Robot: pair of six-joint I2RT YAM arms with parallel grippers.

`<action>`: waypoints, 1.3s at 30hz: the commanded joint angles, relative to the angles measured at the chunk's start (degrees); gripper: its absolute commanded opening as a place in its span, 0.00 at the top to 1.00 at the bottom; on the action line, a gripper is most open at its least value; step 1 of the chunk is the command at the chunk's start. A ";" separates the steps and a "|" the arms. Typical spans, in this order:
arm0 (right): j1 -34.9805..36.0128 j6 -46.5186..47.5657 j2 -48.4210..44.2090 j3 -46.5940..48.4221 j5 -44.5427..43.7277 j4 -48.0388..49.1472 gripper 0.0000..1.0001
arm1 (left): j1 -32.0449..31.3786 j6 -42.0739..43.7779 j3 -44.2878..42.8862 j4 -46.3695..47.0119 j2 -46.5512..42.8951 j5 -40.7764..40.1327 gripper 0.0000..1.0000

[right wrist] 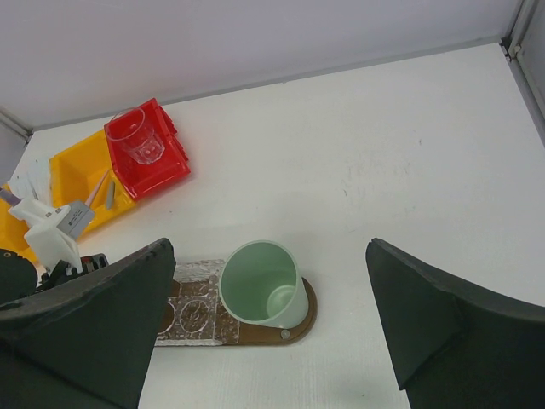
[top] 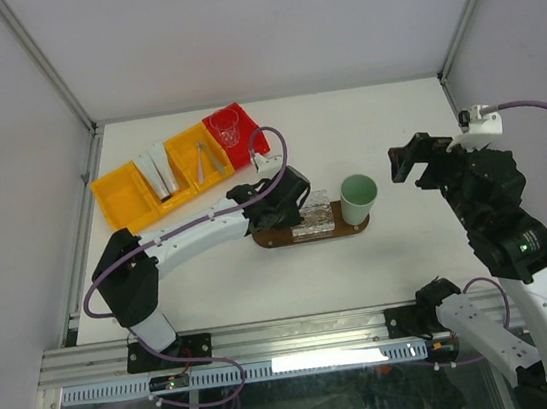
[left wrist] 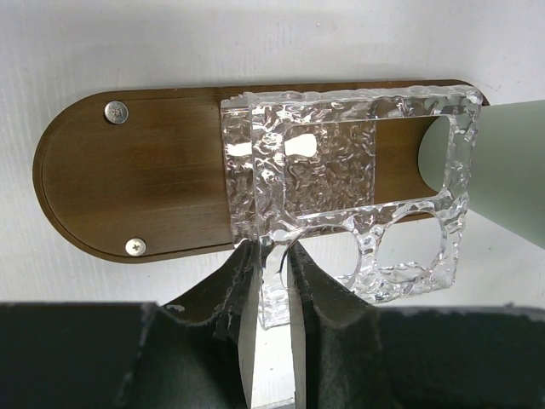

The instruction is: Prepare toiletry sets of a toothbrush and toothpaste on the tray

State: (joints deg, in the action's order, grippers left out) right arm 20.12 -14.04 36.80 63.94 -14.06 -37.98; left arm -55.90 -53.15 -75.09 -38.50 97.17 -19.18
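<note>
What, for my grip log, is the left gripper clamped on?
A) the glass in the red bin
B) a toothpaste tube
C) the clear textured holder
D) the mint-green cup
C: the left wrist view shows the left gripper pinching the edge of the clear textured holder on the tray.

R gripper (right wrist: 270, 244) jaws stand wide apart. Past them, green cup (right wrist: 260, 281) sits upright at one end of tray (right wrist: 306, 313), w/ clear holder (right wrist: 196, 311) right beside it on tray. Further off, glass (right wrist: 136, 136) stands in red bin (right wrist: 170, 175). Yellow bin (right wrist: 72, 175) adjoins it, w/ thin sticks (right wrist: 96, 187) inside.
</note>
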 commanded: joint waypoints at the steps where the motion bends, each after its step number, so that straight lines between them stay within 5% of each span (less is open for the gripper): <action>1: -0.26 -0.57 -0.38 0.88 0.85 3.14 0.01 | -0.53 0.74 -0.40 2.25 -3.39 -1.04 0.80; 39: -0.26 -1.09 -1.10 0.52 1.68 3.26 0.01 | -0.53 4.93 1.65 4.67 -7.08 -1.71 0.61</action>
State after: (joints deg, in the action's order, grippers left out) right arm 20.12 -14.90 36.36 63.94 -12.97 -37.95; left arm -55.90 -49.65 -74.15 -36.18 94.24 -19.22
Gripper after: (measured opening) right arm 0.993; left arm 0.361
